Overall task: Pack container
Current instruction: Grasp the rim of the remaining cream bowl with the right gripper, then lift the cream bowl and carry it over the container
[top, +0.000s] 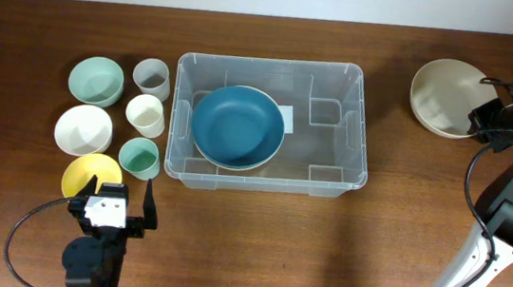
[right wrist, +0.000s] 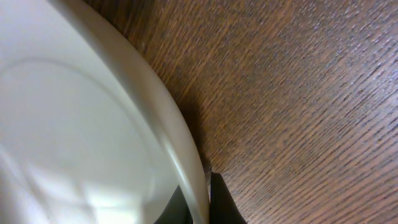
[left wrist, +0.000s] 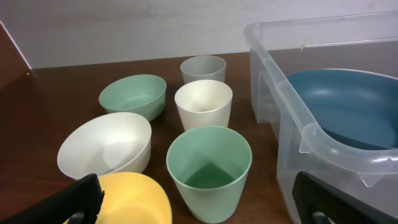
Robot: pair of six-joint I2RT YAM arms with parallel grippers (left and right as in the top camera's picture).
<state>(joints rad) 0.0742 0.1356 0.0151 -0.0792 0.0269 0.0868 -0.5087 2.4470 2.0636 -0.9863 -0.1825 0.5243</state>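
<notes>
The container (top: 365, 126) is a large clear bin in the middle of the table, and a dark blue bowl (top: 237, 127) lies inside its left half. At the far right a wide beige bowl (top: 445, 96) rests on the wood. My right gripper (top: 483, 110) is shut on that bowl's right rim. In the right wrist view the beige bowl's rim (right wrist: 186, 149) runs between the two dark fingers (right wrist: 225, 206). My left gripper (top: 121, 188) stands open at the front left, over the near edge of a yellow bowl (top: 84, 173), holding nothing.
Left of the container stand a mint bowl (top: 96, 79), white bowl (top: 83, 128), grey cup (top: 152, 77), cream cup (top: 145, 113) and green cup (top: 138, 157). In the left wrist view the yellow bowl (left wrist: 208, 168) is closest, with the container's wall (left wrist: 323, 146) to the right.
</notes>
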